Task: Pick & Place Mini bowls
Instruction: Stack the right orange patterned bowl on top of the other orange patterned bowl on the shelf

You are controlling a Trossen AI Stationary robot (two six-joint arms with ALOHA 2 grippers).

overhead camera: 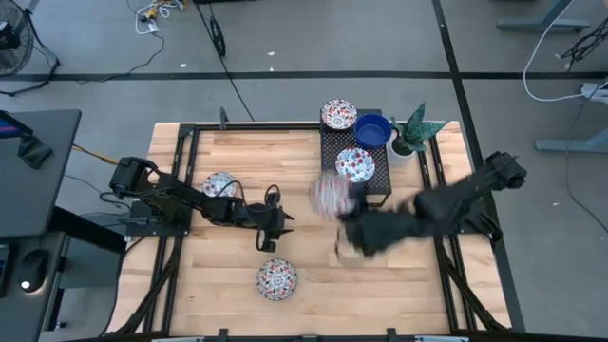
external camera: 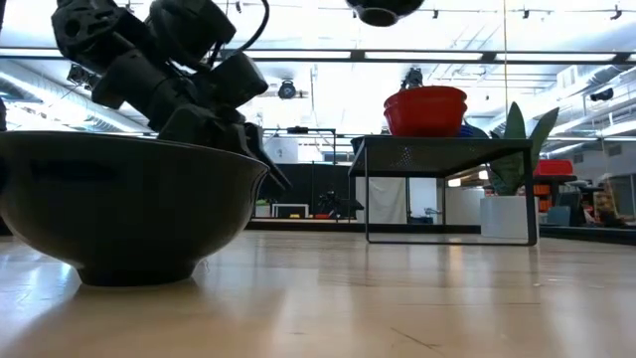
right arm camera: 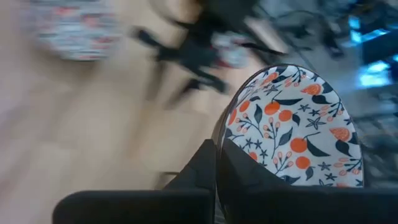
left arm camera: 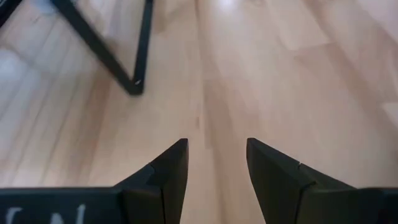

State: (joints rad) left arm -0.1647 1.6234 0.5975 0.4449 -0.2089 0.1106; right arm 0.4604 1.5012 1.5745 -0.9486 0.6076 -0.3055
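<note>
My right gripper (overhead camera: 340,203) is shut on a patterned mini bowl (overhead camera: 328,197) in the air beside the black rack (overhead camera: 328,142). The rack's top carries two patterned mini bowls (overhead camera: 338,115) (overhead camera: 354,164) and a blue one (overhead camera: 373,131). Another patterned bowl (overhead camera: 219,185) stands on the table by my left arm, and one more (overhead camera: 276,278) near the front edge; that last bowl (external camera: 129,199) fills the low view's left. My left gripper (left arm camera: 216,144) is open low over bare wood (overhead camera: 268,239), with nothing between its fingers. My right gripper pinches the bowl's rim (right arm camera: 222,134), one finger (right arm camera: 199,165) on the outer wall and the other (right arm camera: 249,180) inside on the patterned face. The bowl is tipped up on edge, its inside (right arm camera: 292,124) toward the wrist camera, and it is lifted clear of the table.
A potted green plant (overhead camera: 415,133) stands at the rack's right end. The table's black frame rails (overhead camera: 180,171) run along both sides. Open wood lies in the middle and at the front right (overhead camera: 399,285).
</note>
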